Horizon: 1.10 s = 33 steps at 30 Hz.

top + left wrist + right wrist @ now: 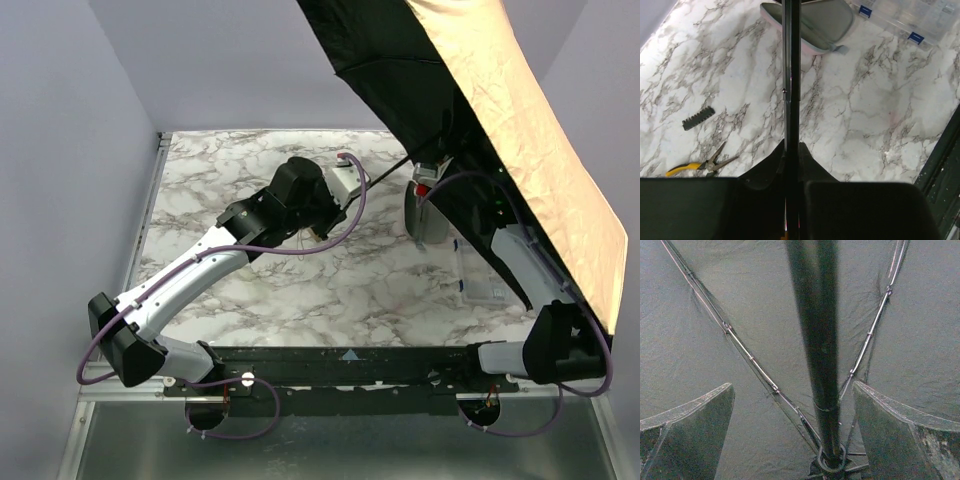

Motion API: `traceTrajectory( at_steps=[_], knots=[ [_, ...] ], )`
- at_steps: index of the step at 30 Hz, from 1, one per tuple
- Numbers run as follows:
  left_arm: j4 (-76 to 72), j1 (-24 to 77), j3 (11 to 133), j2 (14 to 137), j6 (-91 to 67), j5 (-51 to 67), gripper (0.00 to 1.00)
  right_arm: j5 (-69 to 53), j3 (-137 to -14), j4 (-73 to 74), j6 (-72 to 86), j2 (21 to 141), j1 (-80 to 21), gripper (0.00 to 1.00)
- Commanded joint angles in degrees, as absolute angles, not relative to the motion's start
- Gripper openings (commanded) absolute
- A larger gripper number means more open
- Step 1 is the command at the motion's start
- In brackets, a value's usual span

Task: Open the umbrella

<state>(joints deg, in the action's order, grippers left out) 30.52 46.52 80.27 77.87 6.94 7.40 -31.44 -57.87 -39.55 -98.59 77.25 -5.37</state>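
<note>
The left claw (pixel 791 152) clamps the shaft (pixel 791 75) of the umbrella (pixel 520 130), which runs toward the far right corner of the table (pixel 300 290), passing untouched between the wide-spread fingers of the right claw (pixel 793 387).

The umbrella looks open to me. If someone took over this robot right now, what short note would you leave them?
The left gripper is shut on the slim black shaft of the peach-beige folding umbrella with black lining, holding it over the marble table.
The right gripper is open, one finger on each side of the shaft under the canopy, neither touching it.
Done: the canopy is spread and the ribs are extended.
Left: probably only to draw the right gripper clear and check that the canopy is locked. The catch is not visible.
</note>
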Motion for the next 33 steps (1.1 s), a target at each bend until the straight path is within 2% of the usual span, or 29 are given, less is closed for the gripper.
traceTrajectory(
  at_steps=[1,10,16,20,26,30,33],
  knots=[
    [25.84,46.69,81.98,78.62,4.57,11.73,0.00,-33.40,-53.87,-36.26,-98.99,72.91,-5.08,1.00],
    [25.23,46.23,88.37,82.37,1.19,11.92,0.00,-41.20,-47.82,-24.33,-102.85,65.70,-5.25,1.00],
    [24.59,44.49,91.07,84.02,-1.52,12.74,0.00,-40.05,-45.65,-19.84,-92.13,60.83,-5.28,1.00],
    [23.45,43.30,91.62,84.55,-2.28,13.86,0.00,-40.26,-45.09,-12.91,-77.98,54.97,-5.40,0.99],
    [20.93,42.37,90.85,84.99,-2.95,16.45,0.00,-42.39,-47.16,-3.95,-41.08,45.92,-5.45,0.91],
    [17.80,42.36,88.40,84.49,-2.97,18.26,0.00,-37.92,-51.89,-2.87,-15.30,47.54,-5.45,0.86],
    [15.85,42.36,87.22,84.30,-3.21,19.55,0.00,-37.14,-54.55,-4.43,-2.98,50.04,-5.46,0.83]
  ],
)
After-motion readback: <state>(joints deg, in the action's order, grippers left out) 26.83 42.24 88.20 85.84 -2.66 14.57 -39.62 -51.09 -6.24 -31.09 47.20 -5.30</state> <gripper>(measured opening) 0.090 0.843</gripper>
